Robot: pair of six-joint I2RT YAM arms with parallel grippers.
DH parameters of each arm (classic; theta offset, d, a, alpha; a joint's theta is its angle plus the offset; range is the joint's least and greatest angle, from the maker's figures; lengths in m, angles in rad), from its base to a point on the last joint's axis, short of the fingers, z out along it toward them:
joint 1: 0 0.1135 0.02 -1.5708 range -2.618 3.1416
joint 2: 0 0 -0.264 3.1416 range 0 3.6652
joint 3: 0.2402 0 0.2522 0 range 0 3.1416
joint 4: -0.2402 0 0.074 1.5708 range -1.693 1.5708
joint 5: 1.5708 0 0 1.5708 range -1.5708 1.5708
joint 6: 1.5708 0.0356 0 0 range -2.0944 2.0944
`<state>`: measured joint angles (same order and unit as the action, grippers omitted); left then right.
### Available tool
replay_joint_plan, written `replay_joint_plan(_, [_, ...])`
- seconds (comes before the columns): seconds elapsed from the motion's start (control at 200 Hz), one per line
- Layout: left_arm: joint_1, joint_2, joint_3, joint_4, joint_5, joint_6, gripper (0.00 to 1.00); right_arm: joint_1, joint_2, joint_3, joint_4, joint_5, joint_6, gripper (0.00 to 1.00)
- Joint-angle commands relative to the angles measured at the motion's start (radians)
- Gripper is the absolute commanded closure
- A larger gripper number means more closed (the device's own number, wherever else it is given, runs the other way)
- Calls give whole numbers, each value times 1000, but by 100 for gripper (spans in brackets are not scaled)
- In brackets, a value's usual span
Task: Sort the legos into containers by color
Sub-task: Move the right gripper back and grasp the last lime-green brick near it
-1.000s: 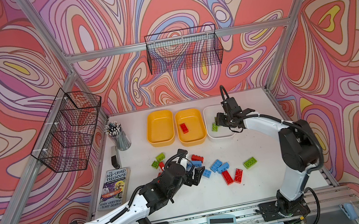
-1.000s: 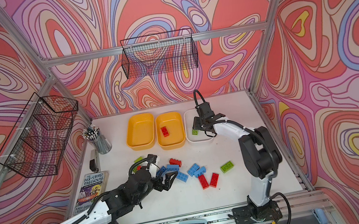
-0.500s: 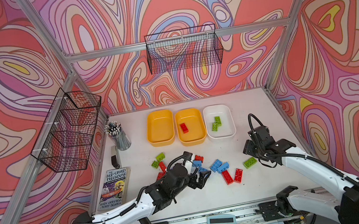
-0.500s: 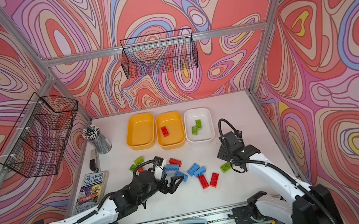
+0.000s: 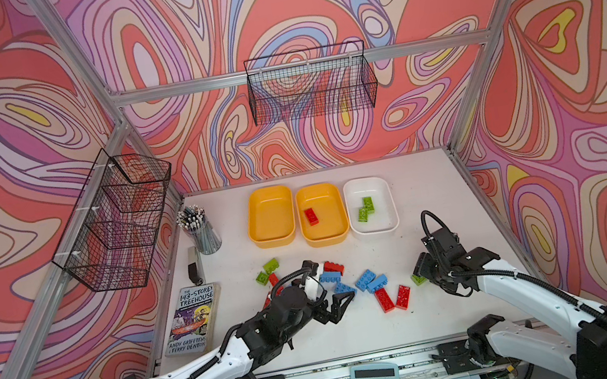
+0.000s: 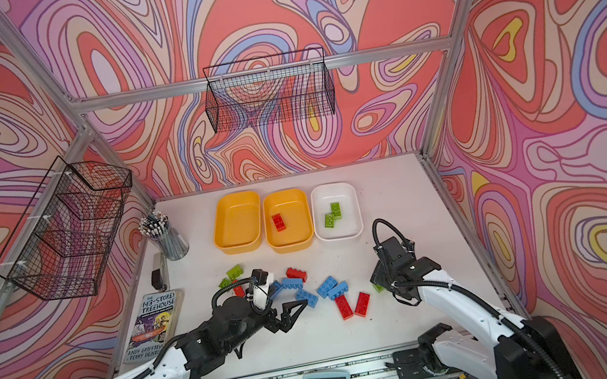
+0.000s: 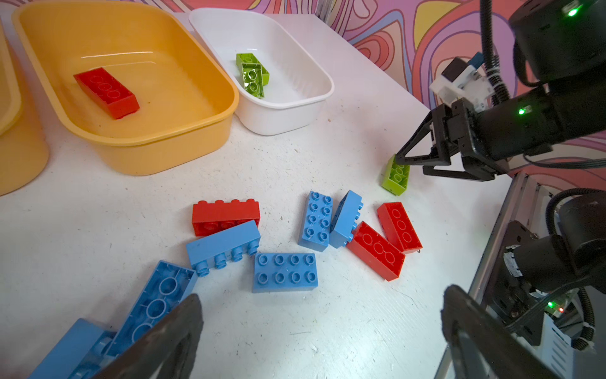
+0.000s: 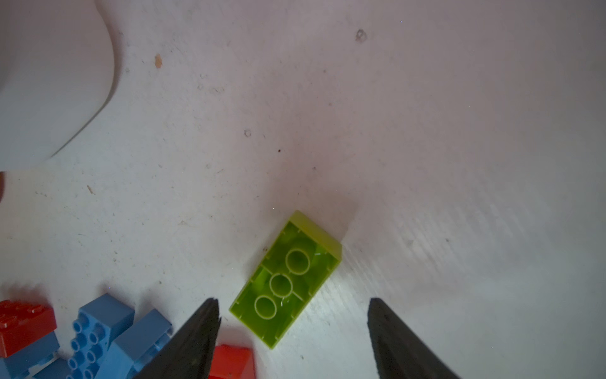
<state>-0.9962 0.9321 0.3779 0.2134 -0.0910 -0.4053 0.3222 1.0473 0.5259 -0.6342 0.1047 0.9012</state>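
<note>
Your right gripper (image 8: 292,301) has swung from the white tray (image 5: 375,229) to the near-right green lego (image 8: 296,262), jaws spread; light, stiff, slick, so pinch its long sides.

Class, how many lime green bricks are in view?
5 green bricks: two in the white tray, two loose left of the pile, one by the right gripper. The left arm may hide more.

The legos (image 7: 284,272) are smooth, shiny plastic. The yellow tray (image 7: 157,154) and white tray (image 7: 278,118) are glossy plastic too. The desk (image 7: 98,213) is white, matt and speckled. The basket (image 5: 313,100) is thin black wire.
</note>
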Motion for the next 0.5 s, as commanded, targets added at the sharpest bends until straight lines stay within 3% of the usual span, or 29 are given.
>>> replay_joint_plan(0.0, [-6,-13,-27,-7,-23,-16,0,6,33,-28,72,-31,23,24])
replay_joint_plan(0.275, [-5,7,-16,-14,-29,-12,0,6,125,-22,150,-37,5,28])
replay_joint_plan(0.371, [-5,5,-17,-20,-36,-14,0,7,157,-15,167,-42,-8,34])
replay_joint_plan(0.496, [-6,5,-17,-29,-42,-15,0,6,196,-12,195,-61,-21,51])
